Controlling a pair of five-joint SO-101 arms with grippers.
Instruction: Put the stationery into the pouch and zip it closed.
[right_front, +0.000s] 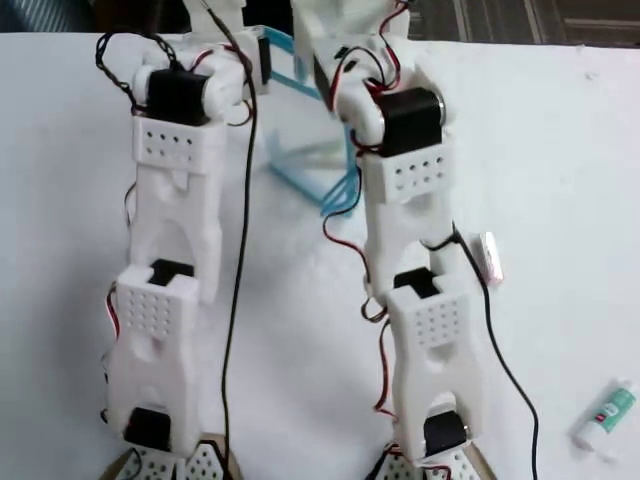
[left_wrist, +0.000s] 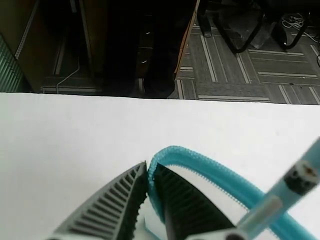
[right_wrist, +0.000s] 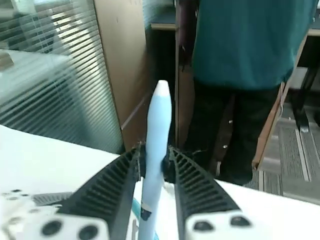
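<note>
Your left gripper (left_wrist: 148, 172): jaws pinching blue zipper edge of pouch (left_wrist: 210, 167). Your right gripper (right_wrist: 156, 152): jaws clamped on pale blue pen (right_wrist: 159, 115), its end sticking out beyond fingertips. Pouch sits at far side of white table (right_front: 560, 150), between both arms. Glue stick (right_front: 605, 415) lies well apart from pouch, near table's right edge. Small white-pink item (right_front: 489, 255), possibly eraser, sits just beside right arm.

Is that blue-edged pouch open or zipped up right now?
Open. The pouch has its blue zipper edge bowed apart into a loop, and the left end effector pinches one side of it.
</note>
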